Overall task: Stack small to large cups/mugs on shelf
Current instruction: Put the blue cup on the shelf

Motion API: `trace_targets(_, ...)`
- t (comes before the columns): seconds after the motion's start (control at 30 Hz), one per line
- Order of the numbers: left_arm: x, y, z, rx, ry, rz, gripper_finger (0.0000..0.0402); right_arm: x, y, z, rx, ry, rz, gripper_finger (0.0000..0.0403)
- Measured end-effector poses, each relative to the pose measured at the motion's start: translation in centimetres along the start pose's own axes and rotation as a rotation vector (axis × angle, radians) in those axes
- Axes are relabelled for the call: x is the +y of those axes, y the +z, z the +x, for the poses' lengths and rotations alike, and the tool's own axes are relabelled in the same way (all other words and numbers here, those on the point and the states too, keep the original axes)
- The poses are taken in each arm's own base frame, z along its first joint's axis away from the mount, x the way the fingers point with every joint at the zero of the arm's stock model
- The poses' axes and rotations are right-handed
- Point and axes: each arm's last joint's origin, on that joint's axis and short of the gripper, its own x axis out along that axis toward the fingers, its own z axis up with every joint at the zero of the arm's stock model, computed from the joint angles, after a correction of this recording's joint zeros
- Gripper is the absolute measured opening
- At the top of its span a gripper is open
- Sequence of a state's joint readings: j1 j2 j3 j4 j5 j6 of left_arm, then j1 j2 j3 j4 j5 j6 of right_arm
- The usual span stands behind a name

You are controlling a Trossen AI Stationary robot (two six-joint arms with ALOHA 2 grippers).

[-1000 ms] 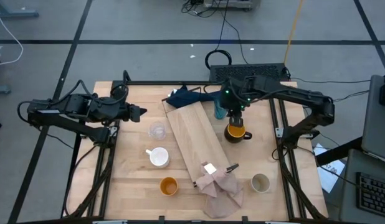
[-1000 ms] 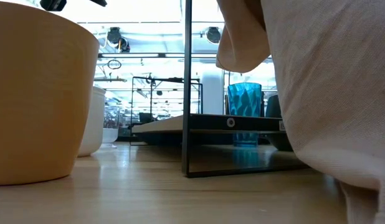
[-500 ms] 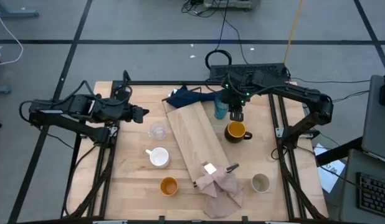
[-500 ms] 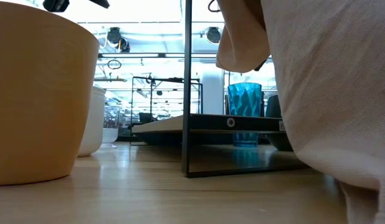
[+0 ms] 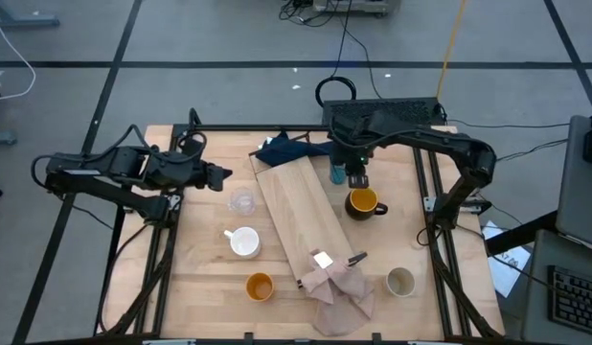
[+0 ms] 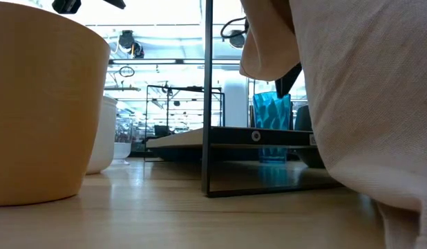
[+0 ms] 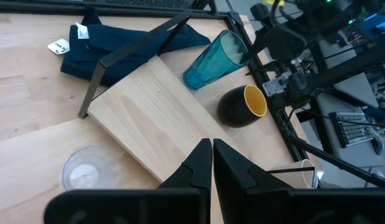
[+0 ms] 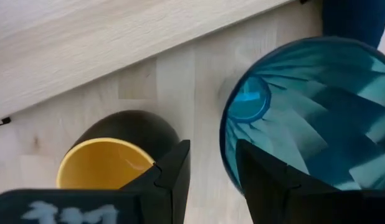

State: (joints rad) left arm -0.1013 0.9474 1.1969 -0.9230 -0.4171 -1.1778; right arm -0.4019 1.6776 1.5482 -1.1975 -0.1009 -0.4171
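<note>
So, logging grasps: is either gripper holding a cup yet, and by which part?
Nothing held. The right gripper is open over the teal cup rim; the left gripper is shut, empty.
</note>
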Motion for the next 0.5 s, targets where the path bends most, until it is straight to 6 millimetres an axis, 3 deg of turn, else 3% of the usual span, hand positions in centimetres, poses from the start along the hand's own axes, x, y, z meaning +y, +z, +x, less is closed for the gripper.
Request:
trace_targets(0.27, -0.01, -0.01, 0.02, 0.000, 0.001, 0.001, 0.0015, -0.24, 0.35, 0.20, -0.016, -0.035, -0.018, 0.0107)
trace_targets(0.5, -0.01, 0.00, 0.02, -0.001, 0.001, 0.014, 0.0015, -0.33, 0.48, 0.20, -0.028, -0.044, -0.043, 0.0012)
